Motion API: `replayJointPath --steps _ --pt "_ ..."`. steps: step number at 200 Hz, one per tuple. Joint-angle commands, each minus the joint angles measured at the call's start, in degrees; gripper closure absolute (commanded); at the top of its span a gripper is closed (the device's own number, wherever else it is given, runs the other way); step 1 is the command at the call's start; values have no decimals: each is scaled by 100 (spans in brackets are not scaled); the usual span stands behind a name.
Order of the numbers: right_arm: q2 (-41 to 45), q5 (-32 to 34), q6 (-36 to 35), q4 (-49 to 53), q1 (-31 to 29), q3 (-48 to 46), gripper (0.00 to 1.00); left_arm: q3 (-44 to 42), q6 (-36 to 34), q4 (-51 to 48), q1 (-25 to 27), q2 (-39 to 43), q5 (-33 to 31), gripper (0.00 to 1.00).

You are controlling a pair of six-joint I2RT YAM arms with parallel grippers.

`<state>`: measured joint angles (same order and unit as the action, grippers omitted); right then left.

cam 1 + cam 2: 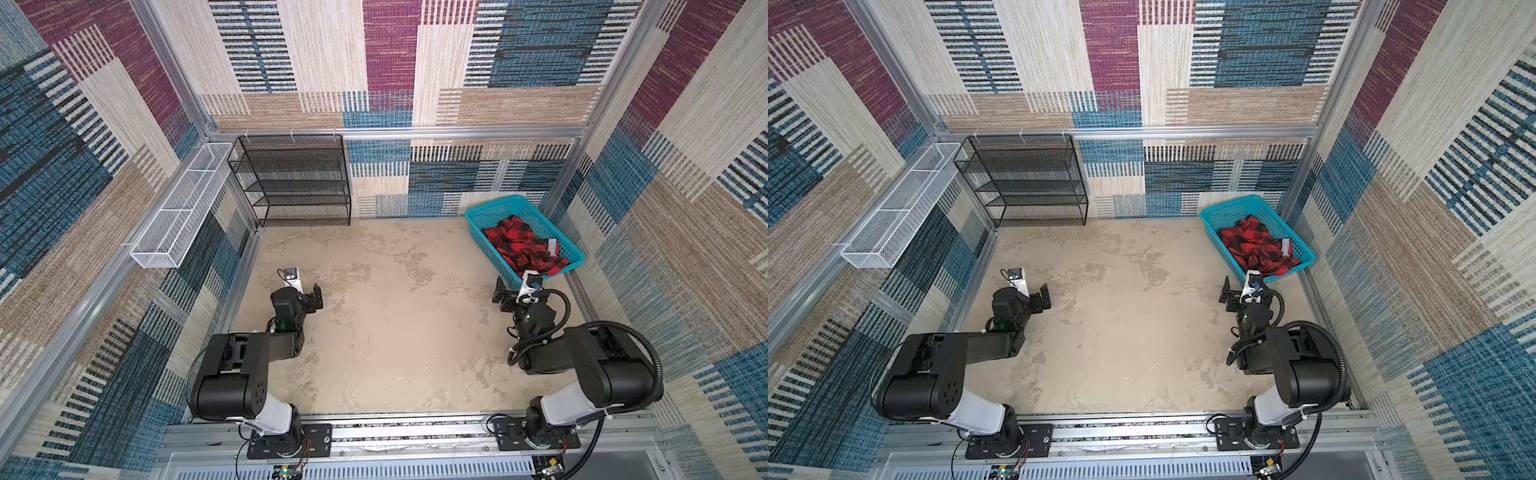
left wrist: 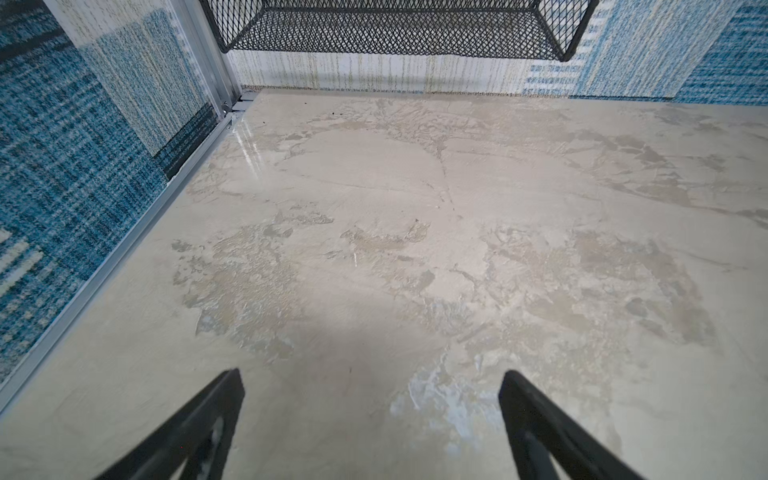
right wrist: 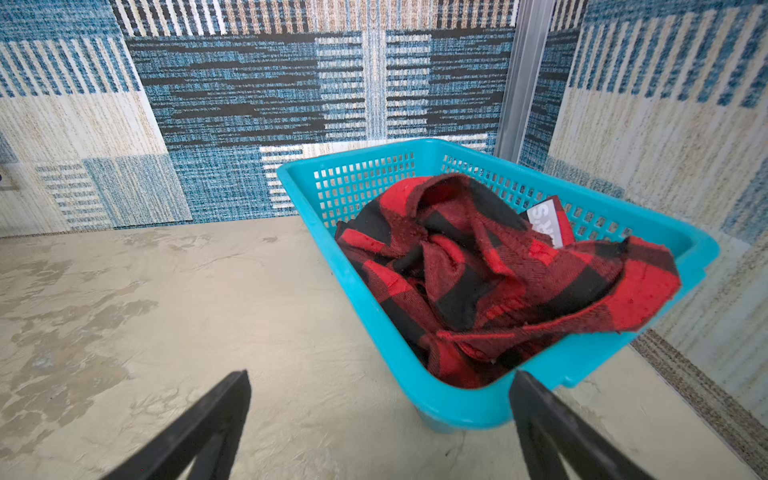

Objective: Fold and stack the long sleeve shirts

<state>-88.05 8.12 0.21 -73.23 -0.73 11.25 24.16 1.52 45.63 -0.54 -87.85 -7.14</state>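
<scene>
Overhead: mottled beige tabletop (image 1: 395, 332), patterned carpet-tile walls (image 1: 332, 62) around. Crumpled red-and-black check flannel shirt (image 3: 478, 282) lies in turquoise plastic basket (image 3: 353, 154), far right corner; sleeves indistinguishable, white lettering (image 3: 546, 224) half buried. Left gripper (image 2: 372, 374), right gripper (image 3: 381, 375): fingers wide apart, holding nothing.

Shirt (image 3: 498, 282) was soft flannel cloth; basket (image 3: 457, 405) around it was smooth perforated plastic; table (image 3: 166, 311) beside basket was faintly glossy

Beige mottled tabletop (image 1: 374, 332); teal plastic basket (image 1: 492, 206) sits on far right corner, beside walls.
</scene>
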Motion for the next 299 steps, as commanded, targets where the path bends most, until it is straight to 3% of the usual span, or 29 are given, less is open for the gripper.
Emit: replayJointPath --steps 1,209,227,252,270,276,289,299 --pt "16 60 49 -202 -8 -20 0 36 -99 55 -5 -12 72 1" --pt "16 62 44 -200 -7 -17 0 -14 -108 112 -8 26 90 1" --pt "18 47 52 -201 -10 -12 0 -100 -107 96 -4 299 51 1" --pt "76 84 49 -232 -11 -18 0 28 49 -930 1 1335 -320 1" --pt "445 -238 -50 395 -6 209 0 465 856 -2431 -8 2261 -930 1" --pt "760 -282 -5 1323 -5 495 0 625 1183 -2878 -4 2547 -1037 1" --pt "1172 336 675 3281 2 1376 0 929 2204 -3863 -16 3139 -1290 1" --pt "1387 1025 1612 4621 1 2012 0 1133 2962 -4433 -123 3521 -1191 1"
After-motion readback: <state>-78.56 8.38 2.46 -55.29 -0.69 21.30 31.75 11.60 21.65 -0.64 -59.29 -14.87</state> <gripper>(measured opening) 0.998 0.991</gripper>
